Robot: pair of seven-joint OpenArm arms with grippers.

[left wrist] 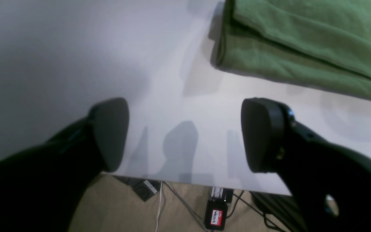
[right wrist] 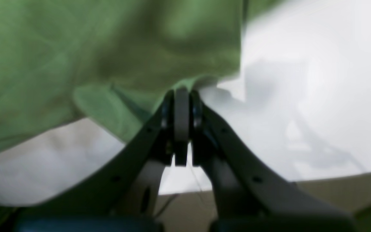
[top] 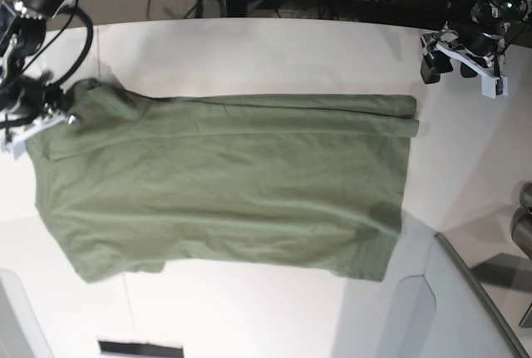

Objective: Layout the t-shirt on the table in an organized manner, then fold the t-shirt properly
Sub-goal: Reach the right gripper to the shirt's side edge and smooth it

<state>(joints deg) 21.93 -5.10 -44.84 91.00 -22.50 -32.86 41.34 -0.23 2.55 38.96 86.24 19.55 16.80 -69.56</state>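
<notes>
The olive-green t-shirt (top: 224,183) lies spread sideways over the white table (top: 249,51), with a folded strip along its far edge. My right gripper (right wrist: 182,93) sits at the shirt's far left corner (top: 79,96). Its jaws are pressed together on a pinch of green cloth (right wrist: 192,82), and that corner is bunched up. My left gripper (left wrist: 185,135) hovers open over bare table (left wrist: 76,64) near the table's edge. Its two black fingers (left wrist: 111,132) are far apart with nothing between them. The shirt's folded edge (left wrist: 301,42) lies a short way beyond them. In the base view the left gripper (top: 449,66) is just past the shirt's far right corner.
A grey angled panel (top: 465,308) rises at the near right of the table. A black strip (top: 141,348) lies at the near edge. Cables and a small black box with a red label (left wrist: 216,217) lie on the floor below the table edge.
</notes>
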